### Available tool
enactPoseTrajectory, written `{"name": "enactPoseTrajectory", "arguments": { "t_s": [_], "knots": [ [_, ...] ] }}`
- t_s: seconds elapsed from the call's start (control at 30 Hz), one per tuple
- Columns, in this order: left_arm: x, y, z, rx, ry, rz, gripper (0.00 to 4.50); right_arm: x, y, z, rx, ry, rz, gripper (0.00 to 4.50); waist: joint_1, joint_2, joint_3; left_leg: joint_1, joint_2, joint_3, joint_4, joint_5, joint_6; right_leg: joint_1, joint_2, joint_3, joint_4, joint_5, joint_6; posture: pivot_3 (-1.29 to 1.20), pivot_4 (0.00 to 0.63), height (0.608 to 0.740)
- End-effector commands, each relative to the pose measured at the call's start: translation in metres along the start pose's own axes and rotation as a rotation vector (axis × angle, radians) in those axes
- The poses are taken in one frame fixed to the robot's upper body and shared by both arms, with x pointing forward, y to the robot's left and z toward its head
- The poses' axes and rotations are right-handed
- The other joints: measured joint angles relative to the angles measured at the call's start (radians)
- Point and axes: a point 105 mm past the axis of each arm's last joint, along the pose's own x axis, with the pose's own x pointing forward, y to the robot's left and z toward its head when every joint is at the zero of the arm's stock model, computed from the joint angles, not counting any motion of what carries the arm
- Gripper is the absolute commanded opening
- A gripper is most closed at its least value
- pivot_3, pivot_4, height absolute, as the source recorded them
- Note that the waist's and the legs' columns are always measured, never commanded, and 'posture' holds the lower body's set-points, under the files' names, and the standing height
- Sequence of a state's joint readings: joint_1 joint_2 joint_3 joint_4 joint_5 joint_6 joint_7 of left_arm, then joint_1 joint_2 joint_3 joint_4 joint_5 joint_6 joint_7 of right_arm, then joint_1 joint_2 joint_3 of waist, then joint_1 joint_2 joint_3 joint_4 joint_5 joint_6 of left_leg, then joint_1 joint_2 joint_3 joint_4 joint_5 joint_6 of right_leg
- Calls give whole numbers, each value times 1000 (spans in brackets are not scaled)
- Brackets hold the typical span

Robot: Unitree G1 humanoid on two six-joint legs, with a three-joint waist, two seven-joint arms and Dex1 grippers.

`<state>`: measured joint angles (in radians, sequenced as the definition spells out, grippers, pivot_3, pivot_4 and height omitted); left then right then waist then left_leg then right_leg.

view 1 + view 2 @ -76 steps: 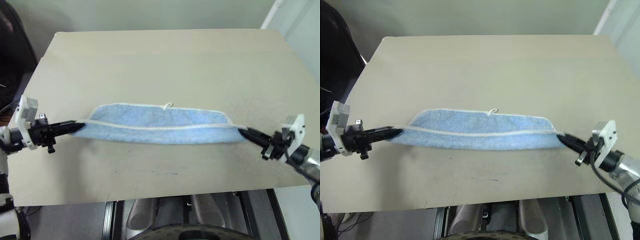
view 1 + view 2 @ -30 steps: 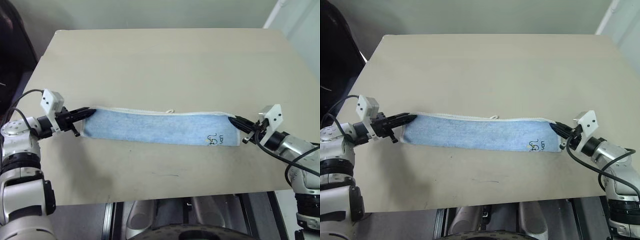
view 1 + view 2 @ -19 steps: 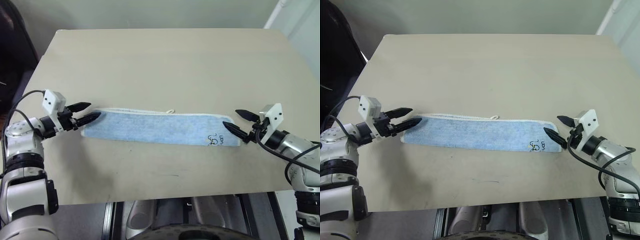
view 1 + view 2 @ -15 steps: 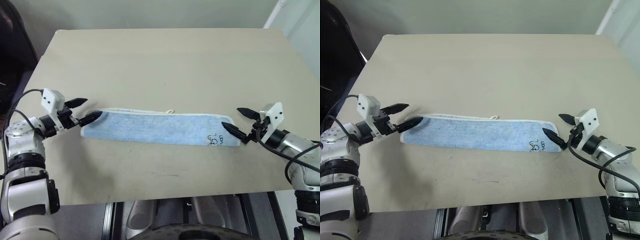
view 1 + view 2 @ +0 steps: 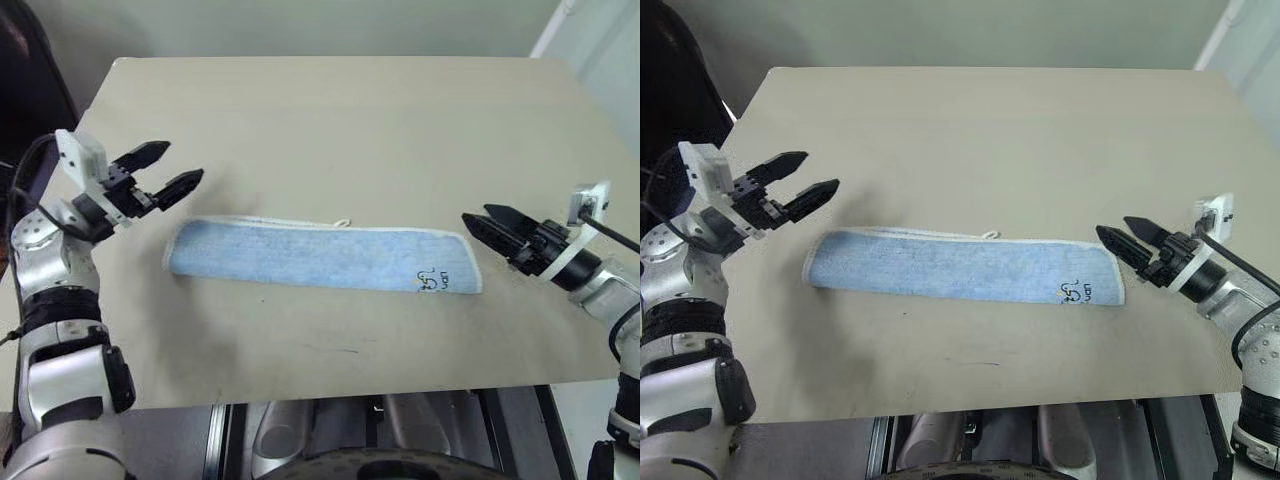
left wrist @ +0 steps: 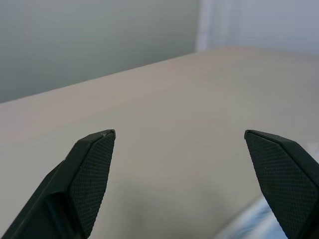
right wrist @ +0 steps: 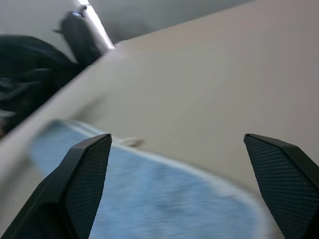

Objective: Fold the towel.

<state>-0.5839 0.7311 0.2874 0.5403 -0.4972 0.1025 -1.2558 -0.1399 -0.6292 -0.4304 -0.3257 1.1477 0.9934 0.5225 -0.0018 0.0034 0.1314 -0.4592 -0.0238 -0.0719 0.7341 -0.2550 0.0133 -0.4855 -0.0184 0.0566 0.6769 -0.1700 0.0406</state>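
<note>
The towel [image 5: 320, 257] lies flat on the table as a long, narrow light blue strip with a white stitched edge. A small white loop [image 5: 340, 222] sits on its far edge, and a dark embroidered mark [image 5: 432, 280] is near its right end. My left gripper [image 5: 183, 162] hovers open above and just beyond the towel's left end, holding nothing. My right gripper [image 5: 476, 215] is open and empty beside the right end, apart from the cloth. The right wrist view looks over the towel [image 7: 174, 199] between wide-spread fingers [image 7: 82, 174].
The tan table [image 5: 350, 120] stretches well beyond the towel on the far side. Its front edge [image 5: 330, 392] runs close below the towel. Something dark [image 5: 25, 70] stands past the table's far left corner.
Both grippers opened and let go of the towel's ends, then lifted away from the table. The right wrist rolled. The towel now rests flat, untouched.
</note>
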Motion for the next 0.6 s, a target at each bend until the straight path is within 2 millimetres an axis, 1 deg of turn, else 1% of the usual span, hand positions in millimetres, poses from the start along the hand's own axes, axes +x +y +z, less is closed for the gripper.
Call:
{"name": "enactPoseTrajectory", "arguments": {
  "t_s": [0.03,0.07,0.17,0.3,0.4,0.47,0.53,0.6],
  "knots": [
    [17,-35,12,-57,-19,-173,4486,-2,18,-3,124,41,59,4500,0,0,0,0,0,0,0,0,0,0,0,0,0,-1,2,0,150,703],
    [19,-43,12,-71,-9,-203,4486,-2,20,-7,152,59,59,4500,0,0,0,0,0,0,0,0,-1,0,0,1,0,-1,2,0,150,703],
    [20,-67,0,-101,59,-306,4486,-2,26,-17,285,79,70,4500,0,0,0,0,0,0,0,-1,-2,0,0,1,0,-2,2,0,150,703],
    [19,-87,-9,-103,113,-381,4486,-9,36,-29,411,104,74,4500,1,0,0,0,1,-1,0,-4,0,0,0,1,0,-3,2,0,150,703],
    [22,-102,-23,-47,179,-413,4486,-22,40,-48,476,173,43,4500,4,0,0,0,0,-1,0,-6,2,0,0,1,0,-3,2,0,150,703],
    [25,-112,-29,-60,227,-422,4486,-33,39,-61,493,219,6,4500,6,0,0,0,0,-2,0,-11,-5,1,0,1,-1,-3,3,0,150,703],
    [28,-120,-31,-60,270,-431,4486,-43,37,-68,524,231,-24,4500,7,0,0,0,0,-2,0,-14,-9,1,-1,1,-2,-3,3,0,150,703],
    [29,-125,-36,16,335,-441,4486,-51,36,-73,553,241,-45,4500,6,0,0,-1,0,-2,0,-15,-10,1,-1,1,-3,-3,3,0,150,703]
  ]
}}
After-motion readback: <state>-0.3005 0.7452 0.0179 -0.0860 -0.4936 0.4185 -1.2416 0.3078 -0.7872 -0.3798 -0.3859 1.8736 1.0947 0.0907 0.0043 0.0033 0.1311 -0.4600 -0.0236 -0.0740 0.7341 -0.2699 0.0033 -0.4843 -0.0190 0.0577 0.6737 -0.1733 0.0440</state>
